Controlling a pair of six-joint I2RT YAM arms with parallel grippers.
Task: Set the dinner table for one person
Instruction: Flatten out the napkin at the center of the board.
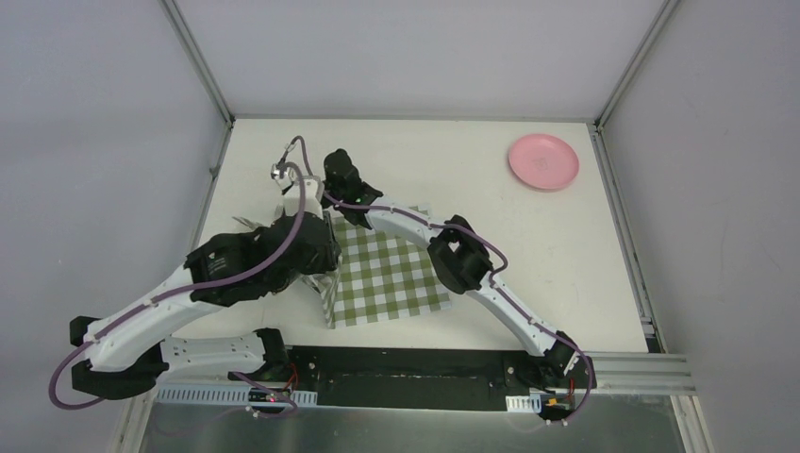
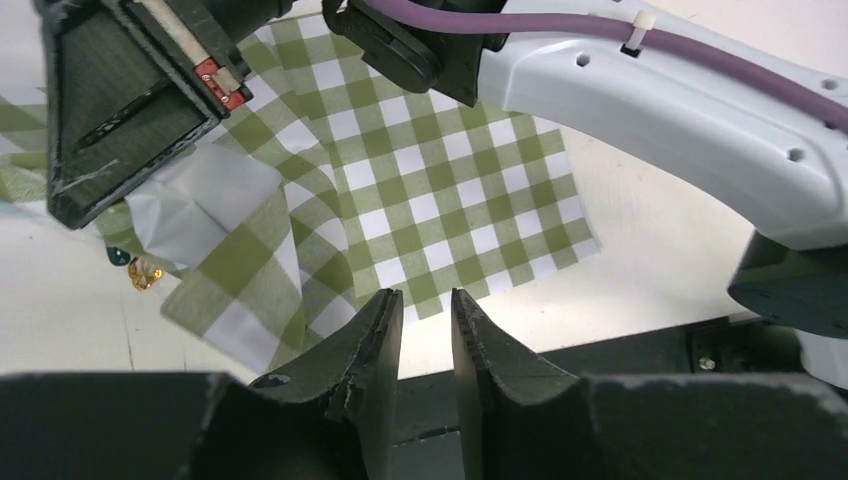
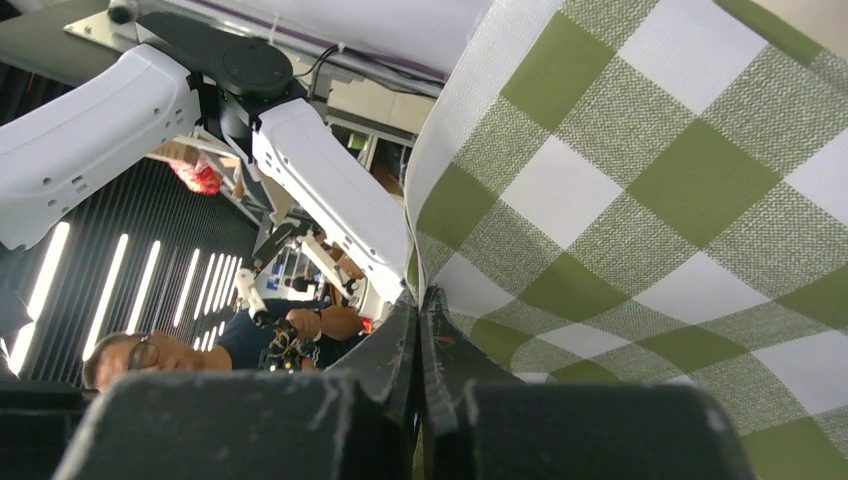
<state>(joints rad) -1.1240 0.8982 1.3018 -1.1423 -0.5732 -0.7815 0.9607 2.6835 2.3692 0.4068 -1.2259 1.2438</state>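
A green-and-white checked cloth [image 1: 391, 274] lies on the white dinner table [image 1: 528, 245], near the front middle. My right gripper [image 3: 420, 295] is shut on the cloth's [image 3: 640, 180] edge at its far left corner. In the left wrist view its black fingers [image 2: 120, 110] lift that corner, folding it over so the pale underside shows. My left gripper [image 2: 425, 293] hovers over the cloth's [image 2: 430, 190] left side. Its jaws stand a narrow gap apart with nothing between them. From above, the left arm's wrist [image 1: 283, 250] hides that gripper.
A pink plate [image 1: 543, 161] sits at the far right corner. Something small and gold [image 2: 145, 272] peeks out beside the raised fold. The right arm's white link [image 2: 680, 110] crosses above the cloth. Aluminium rails [image 1: 618, 189] edge the tabletop.
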